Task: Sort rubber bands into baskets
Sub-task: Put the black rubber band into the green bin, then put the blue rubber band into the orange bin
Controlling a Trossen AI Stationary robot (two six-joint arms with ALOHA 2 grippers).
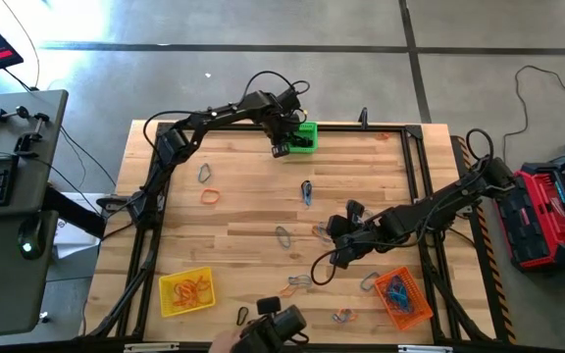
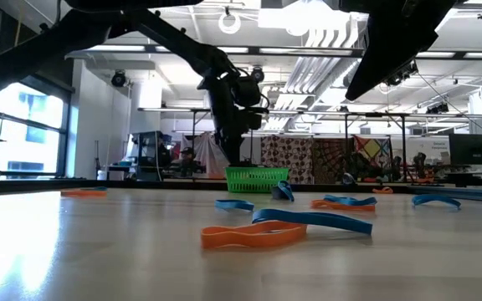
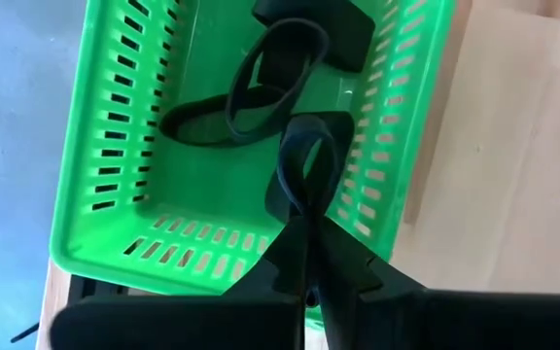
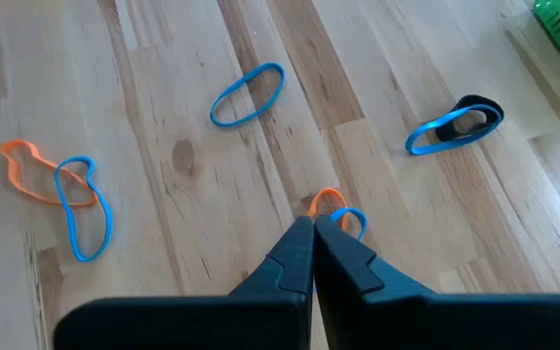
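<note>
Our left gripper (image 3: 304, 209), jaws clamped on a black band (image 3: 302, 165), hangs over the green basket (image 1: 306, 136), which already holds black bands. Our right gripper (image 4: 311, 233) is closed above the table (image 1: 243, 221). Yellow basket (image 1: 186, 292) and orange basket (image 1: 402, 297) hold some; many bands (image 1: 210, 196) remain loose.

Green basket (image 1: 305, 135) at far edge, holding black bands (image 3: 261, 97); yellow basket (image 1: 186, 292), orange basket (image 1: 402, 297) near; loose bands (image 1: 210, 196) scattered between.

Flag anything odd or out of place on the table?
Nothing damaged. Loose rubber bands lie scattered on the wood, unsorted. One blue band overlaps a black one, and blue overlaps orange. The left gripper, shut on a black rubber band, hangs over the green basket.
</note>
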